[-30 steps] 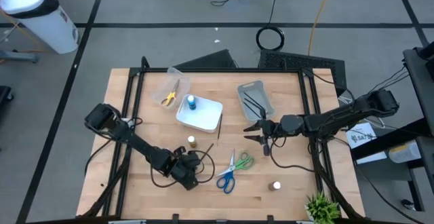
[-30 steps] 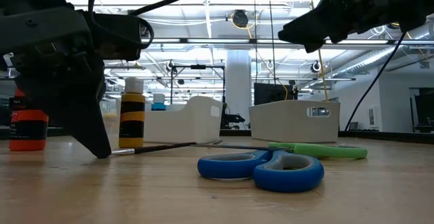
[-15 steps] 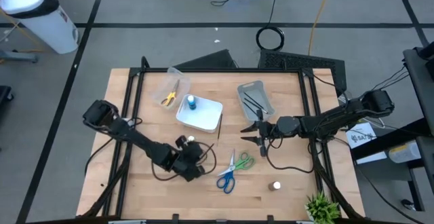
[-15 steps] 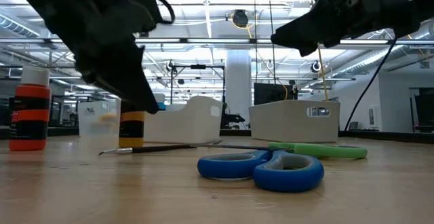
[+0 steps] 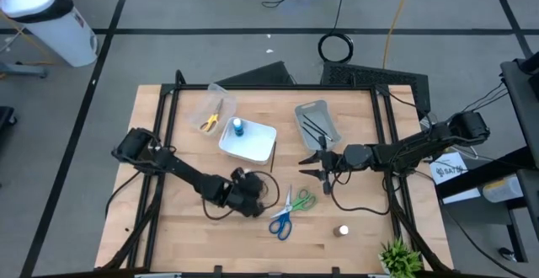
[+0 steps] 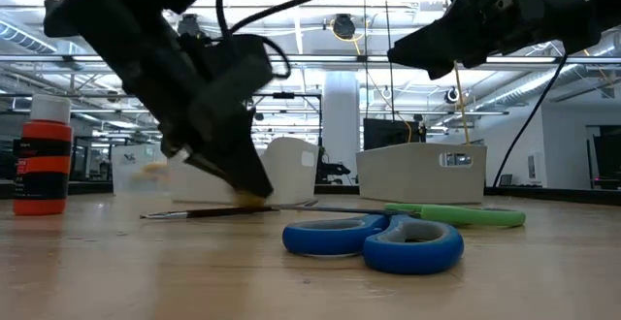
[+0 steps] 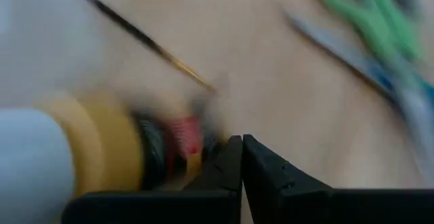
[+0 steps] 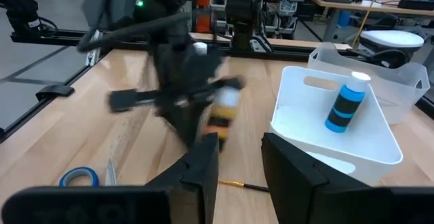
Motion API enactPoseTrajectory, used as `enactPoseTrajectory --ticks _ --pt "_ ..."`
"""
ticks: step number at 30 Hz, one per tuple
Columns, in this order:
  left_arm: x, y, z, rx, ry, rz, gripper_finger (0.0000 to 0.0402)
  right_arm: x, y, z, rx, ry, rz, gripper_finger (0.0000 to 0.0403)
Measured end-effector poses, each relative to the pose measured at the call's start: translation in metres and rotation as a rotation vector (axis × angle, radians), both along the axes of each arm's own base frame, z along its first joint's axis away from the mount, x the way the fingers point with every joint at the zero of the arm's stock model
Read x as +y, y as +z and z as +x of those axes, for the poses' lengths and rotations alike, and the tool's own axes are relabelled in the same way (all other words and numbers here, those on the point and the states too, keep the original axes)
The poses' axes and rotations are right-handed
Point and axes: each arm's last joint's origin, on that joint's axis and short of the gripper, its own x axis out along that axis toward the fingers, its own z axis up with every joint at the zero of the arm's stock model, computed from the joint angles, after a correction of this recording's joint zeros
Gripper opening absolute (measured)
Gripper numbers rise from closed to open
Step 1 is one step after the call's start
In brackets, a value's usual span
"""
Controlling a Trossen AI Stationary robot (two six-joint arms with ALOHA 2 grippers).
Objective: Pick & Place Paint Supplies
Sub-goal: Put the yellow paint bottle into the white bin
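From my station, starting at the table's (image 5: 354,236) left side, I see the left arm reaching in from the left edge toward the middle, its left gripper (image 5: 249,195) low over the wood near the front half. In the left wrist view its fingers look pressed nearly together, and a yellow-and-black paint bottle (image 7: 102,153) with a white cap lies blurred just beside them; I cannot tell whether the bottle is gripped or only touching. At the far left of the low view an orange paint bottle (image 6: 41,167) stands upright on the table. Toward the back left corner sits a clear bin (image 5: 210,109) holding yellow-handled scissors (image 5: 209,120), and touching its right side a white bin (image 5: 257,147) with a blue paint bottle (image 5: 237,126) upright inside. A thin dark paintbrush (image 5: 272,155) lies along the white bin's right side, and another paintbrush (image 6: 218,210) rests flat on the wood near the left gripper. Right of that gripper, near the table's centre front, lie green-handled scissors (image 5: 301,200) and blue-handled scissors (image 5: 280,221), overlapping. Behind them, toward the back edge, a grey bin (image 5: 324,114) holds several dark brushes. The right gripper (image 5: 316,165) hovers in front of that bin, fingers spread apart and holding nothing, its arm coming from the right edge. Near the front right, a white-capped bottle (image 5: 342,230) stands alone.
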Motion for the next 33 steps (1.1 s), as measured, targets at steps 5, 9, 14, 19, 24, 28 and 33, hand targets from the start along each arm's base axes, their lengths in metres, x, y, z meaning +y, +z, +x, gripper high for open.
enactPoseTrajectory --ticks 5,9,14,19,24,28,33 --pt "-0.005 -0.001 -0.001 0.018 -0.056 -0.049 0.0006 0.000 0.000 0.000 0.000 0.001 -0.003 0.0100" --pt "-0.005 -0.001 -0.001 0.016 -0.052 -0.035 0.0014 0.000 0.000 0.000 0.001 0.000 -0.001 0.0100" --pt "-0.004 -0.001 -0.001 0.016 -0.051 -0.032 0.0013 0.003 -0.001 0.001 0.023 -0.016 0.157 0.0102" --pt "-0.003 0.000 0.002 -0.009 -0.051 -0.030 0.0005 0.036 0.002 0.021 0.147 0.100 0.217 0.0141" --pt "-0.002 0.002 0.004 -0.031 -0.054 -0.022 0.0027 0.078 0.001 0.059 0.206 0.158 0.137 0.0216" --pt "-0.002 0.002 0.005 -0.038 -0.053 -0.023 0.0039 0.100 -0.013 0.084 0.372 0.191 0.082 0.0283" --pt "-0.003 0.003 0.005 -0.049 -0.055 -0.026 0.0041 0.108 -0.036 0.106 0.502 0.069 0.111 0.0337"
